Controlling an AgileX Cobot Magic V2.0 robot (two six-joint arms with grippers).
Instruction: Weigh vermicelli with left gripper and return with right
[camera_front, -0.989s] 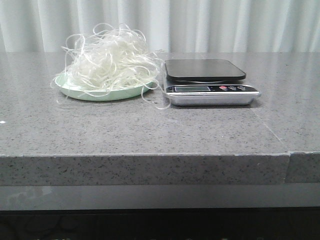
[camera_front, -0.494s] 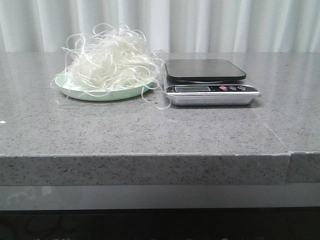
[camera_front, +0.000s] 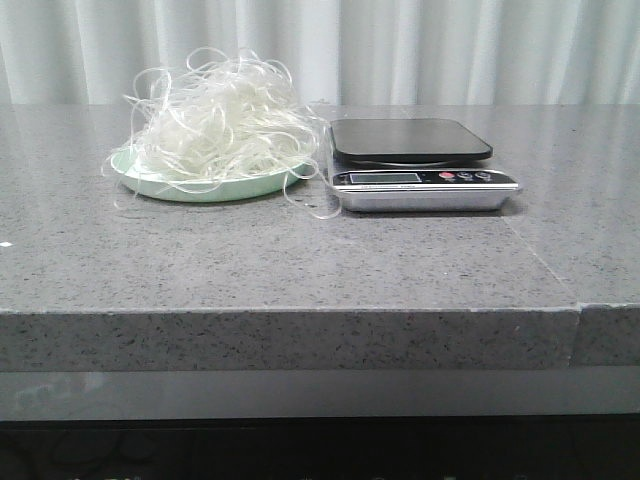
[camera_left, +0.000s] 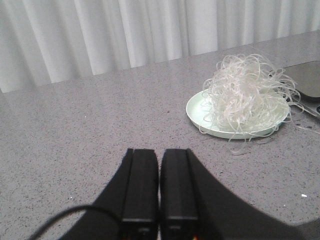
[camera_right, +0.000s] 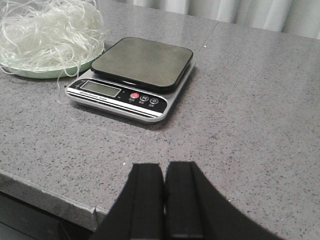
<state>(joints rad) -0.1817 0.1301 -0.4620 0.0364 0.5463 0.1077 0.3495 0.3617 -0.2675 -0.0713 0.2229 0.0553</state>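
Observation:
The vermicelli (camera_front: 215, 122) is a fluffy heap of thin white strands piled on a pale green plate (camera_front: 135, 177) at the back left of the grey counter. It also shows in the left wrist view as vermicelli (camera_left: 246, 97) and in the right wrist view as vermicelli (camera_right: 47, 30). Just right of the plate stands a kitchen scale (camera_front: 412, 140) with a bare black platform (camera_right: 142, 61). My left gripper (camera_left: 159, 152) is shut and holds nothing, well short of the plate (camera_left: 196, 110). Near the counter's front edge my right gripper (camera_right: 164, 167) is shut and holds nothing. Neither gripper shows in the front view.
A few loose strands (camera_front: 312, 205) trail off the plate onto the counter beside the scale. The counter's front edge (camera_front: 290, 312) has a seam (camera_front: 578, 310) at the right. White curtains (camera_front: 400, 50) hang behind.

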